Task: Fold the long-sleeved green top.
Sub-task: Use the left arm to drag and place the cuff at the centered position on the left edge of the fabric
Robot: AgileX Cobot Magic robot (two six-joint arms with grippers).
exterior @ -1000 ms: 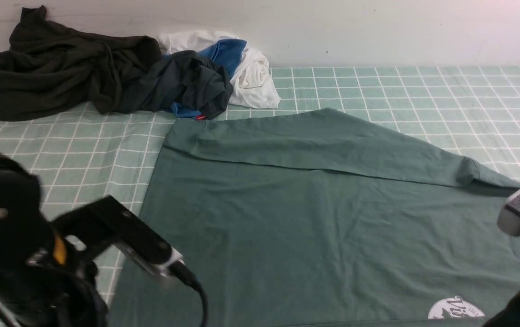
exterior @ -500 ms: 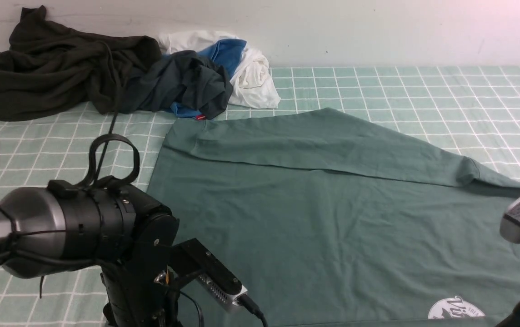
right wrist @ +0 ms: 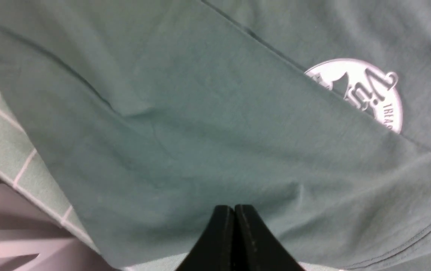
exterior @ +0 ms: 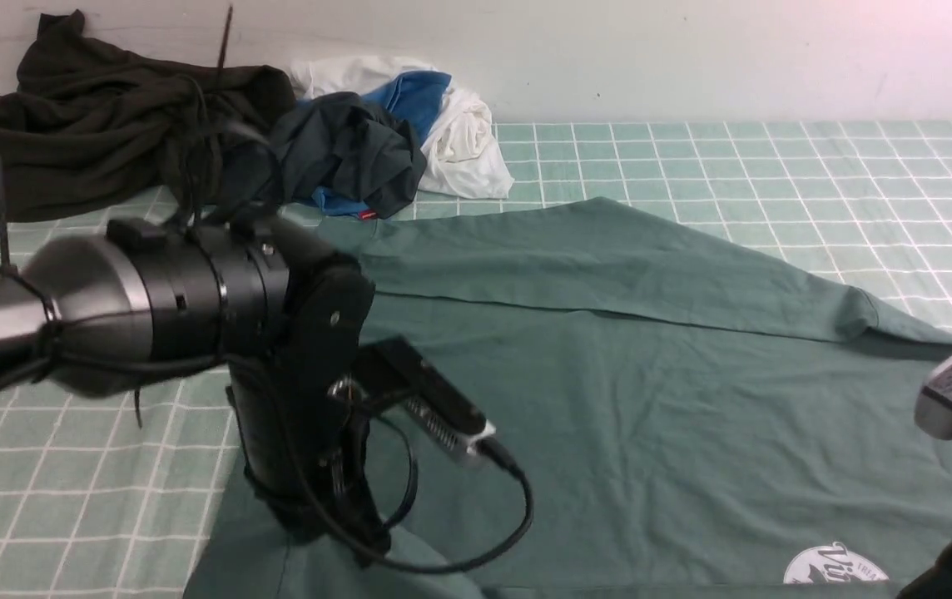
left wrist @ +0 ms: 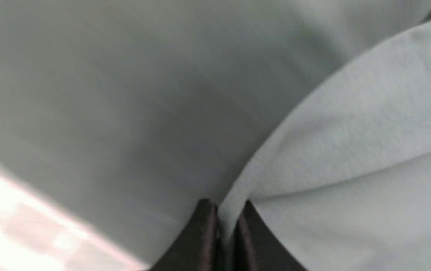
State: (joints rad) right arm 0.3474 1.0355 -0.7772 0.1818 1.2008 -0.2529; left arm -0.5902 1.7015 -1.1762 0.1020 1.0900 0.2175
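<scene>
Snapped the left pincer closed moments ago on a raised fold at the near left edge of the green long-sleeved top, spread on the checked counter; probably begins a fold. Holds the right pincer closed, empty, above the cloth. Reads only "Vi" clearly on the round white logo

The front camera faces forward across the sage-green cotton jersey top; both wrist cameras see it close-up, just beyond the left gripper and right gripper.
</scene>
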